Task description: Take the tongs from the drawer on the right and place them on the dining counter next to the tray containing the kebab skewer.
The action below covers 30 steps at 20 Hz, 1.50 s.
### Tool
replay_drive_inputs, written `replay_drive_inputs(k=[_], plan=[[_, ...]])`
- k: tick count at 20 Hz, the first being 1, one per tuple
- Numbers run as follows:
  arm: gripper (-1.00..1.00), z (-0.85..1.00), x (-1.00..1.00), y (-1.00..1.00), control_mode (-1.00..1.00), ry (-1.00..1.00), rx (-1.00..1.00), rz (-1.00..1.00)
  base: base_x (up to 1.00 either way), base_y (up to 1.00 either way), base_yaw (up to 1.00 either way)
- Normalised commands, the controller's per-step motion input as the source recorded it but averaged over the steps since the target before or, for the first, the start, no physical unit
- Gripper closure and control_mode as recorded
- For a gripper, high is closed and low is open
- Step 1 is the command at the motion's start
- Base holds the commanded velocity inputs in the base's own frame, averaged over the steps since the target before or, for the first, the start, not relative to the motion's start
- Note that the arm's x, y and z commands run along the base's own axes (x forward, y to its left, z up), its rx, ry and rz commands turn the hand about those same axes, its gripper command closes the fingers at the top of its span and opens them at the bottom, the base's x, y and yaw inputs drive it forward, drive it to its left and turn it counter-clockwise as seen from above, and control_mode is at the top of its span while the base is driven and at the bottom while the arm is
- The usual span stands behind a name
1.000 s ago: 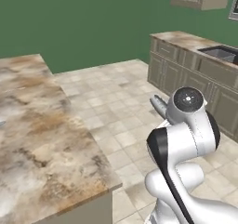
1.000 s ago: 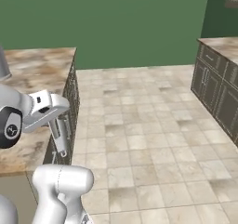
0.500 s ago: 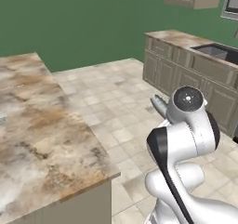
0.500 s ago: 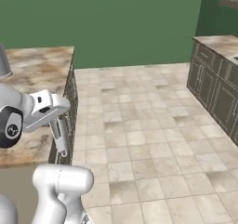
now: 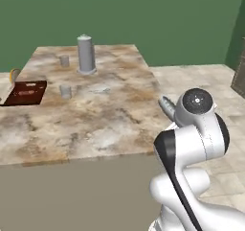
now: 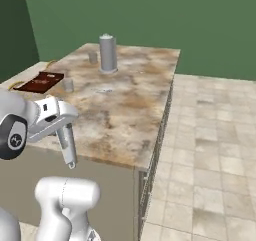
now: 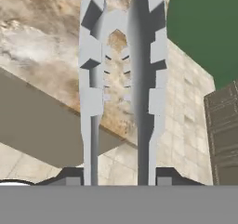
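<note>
The gripper is closed on the tongs, which hang down from it with their tip lowest, in front of the near edge of the dining counter. In the hand view the tongs run straight up the picture between the two fingers, their long grey arms lying side by side with a narrow gap, the ridged inner edges facing each other. The fingers are set close, just wide enough to clamp the two arms.

In the left base view the tip of the tongs projects from behind the white arm, level with the counter's right edge. The tongs are not on the slab; they are in the air beside its near right corner.

The dining counter is a wide brown-and-cream marbled slab. On it:

- The tray, dark brown and rectangular, lies at the far left edge; in the right base view the tray shows just above the gripper. Its contents are too small to make out.
- A tall grey cylinder with a cap stands upright toward the far side of the slab.
- Two small grey cups stand upright: one just left of the cylinder, one near the tray.

A green wall stands behind the counter, and tiled floor lies to its right.
</note>
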Motion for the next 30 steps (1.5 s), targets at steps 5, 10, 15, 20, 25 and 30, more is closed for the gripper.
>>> replay_drive_inputs(k=[5, 10, 15, 20, 25, 30], plan=[[1.0, 0.0, 0.0, 0.0, 1.0, 0.0, 0.0, 0.0, 0.03, 0.68, 0.68], [1.0, 0.0, 0.0, 0.0, 1.0, 0.0, 0.0, 0.0, 0.67, 0.71, 0.47], [1.0, 0.0, 0.0, 0.0, 1.0, 0.0, 0.0, 0.0, 0.85, 1.0, 0.12], [1.0, 0.0, 0.0, 0.0, 1.0, 0.0, 0.0, 0.0, 1.0, 1.0, -0.02], [1.0, 0.0, 0.0, 0.0, 1.0, 0.0, 0.0, 0.0, 1.0, 1.0, -0.12], [1.0, 0.0, 0.0, 0.0, 1.0, 0.0, 0.0, 0.0, 1.0, 1.0, -0.21]])
